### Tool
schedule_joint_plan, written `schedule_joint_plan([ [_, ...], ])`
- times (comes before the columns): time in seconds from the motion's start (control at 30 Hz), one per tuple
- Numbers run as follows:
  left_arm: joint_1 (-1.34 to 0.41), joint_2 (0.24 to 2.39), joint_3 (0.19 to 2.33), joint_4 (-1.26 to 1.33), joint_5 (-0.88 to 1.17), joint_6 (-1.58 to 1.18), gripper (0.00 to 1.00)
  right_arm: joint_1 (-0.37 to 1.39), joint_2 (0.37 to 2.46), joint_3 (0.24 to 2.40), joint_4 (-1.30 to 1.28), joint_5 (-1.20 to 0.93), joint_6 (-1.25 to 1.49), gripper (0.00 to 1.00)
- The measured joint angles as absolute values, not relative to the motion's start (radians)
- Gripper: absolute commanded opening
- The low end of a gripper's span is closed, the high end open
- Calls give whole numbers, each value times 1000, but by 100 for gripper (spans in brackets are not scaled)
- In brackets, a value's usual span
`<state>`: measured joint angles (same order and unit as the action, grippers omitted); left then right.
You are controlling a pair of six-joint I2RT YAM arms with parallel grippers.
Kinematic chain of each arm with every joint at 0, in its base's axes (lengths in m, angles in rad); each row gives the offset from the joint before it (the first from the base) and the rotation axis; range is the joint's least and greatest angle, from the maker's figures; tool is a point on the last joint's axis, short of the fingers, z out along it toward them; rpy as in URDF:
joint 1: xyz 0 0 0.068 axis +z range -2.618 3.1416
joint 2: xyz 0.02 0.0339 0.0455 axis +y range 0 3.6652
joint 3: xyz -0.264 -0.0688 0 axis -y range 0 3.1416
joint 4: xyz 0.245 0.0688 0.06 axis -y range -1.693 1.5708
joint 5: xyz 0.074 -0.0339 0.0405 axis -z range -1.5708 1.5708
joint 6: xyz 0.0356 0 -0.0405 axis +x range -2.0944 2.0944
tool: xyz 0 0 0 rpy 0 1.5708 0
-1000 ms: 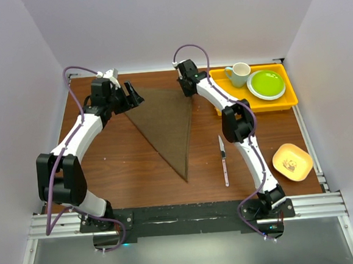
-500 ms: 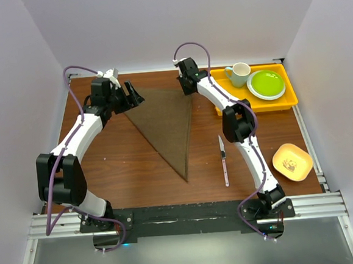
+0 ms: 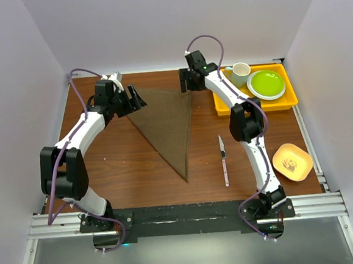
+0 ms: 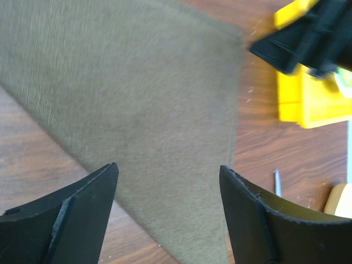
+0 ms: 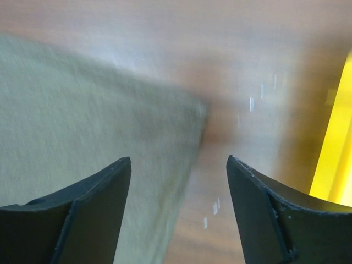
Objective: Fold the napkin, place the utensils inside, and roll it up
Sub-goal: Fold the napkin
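The napkin [image 3: 165, 120] lies flat on the table as a dark brown triangle, its tip pointing toward the near edge. My left gripper [image 3: 136, 99] is open at the napkin's far left corner. In the left wrist view its fingers [image 4: 168, 166] straddle the cloth [image 4: 137, 93] with nothing held. My right gripper [image 3: 186, 86] hovers open just above the far right corner. The right wrist view, blurred, shows that corner [image 5: 82, 110] below the spread fingers [image 5: 179, 159]. The utensils, a single silver knife [image 3: 224, 159], lie on bare wood right of the napkin.
A yellow tray [image 3: 257, 105] at the back right holds a pale mug [image 3: 240, 73] and a green plate [image 3: 266, 84]; its edge [image 5: 335, 148] is close to the right gripper. A small yellow dish [image 3: 292, 161] sits near the right edge. Walls enclose three sides.
The right gripper has gone from shut to open and it has risen a little above the napkin's far right corner. The left arm shifted slightly right.
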<state>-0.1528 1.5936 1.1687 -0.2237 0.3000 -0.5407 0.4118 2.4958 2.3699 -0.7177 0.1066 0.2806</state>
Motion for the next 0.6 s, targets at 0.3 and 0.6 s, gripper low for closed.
schedule_joint_plan([
  [0.3,-90,1730,1169,-172,401,-591,69,445,2169,1947,-834,-106,387,79],
  [0.6,77,2002,1301,46,544,-729,47,598,1863,1544,-821,-424,381,46],
])
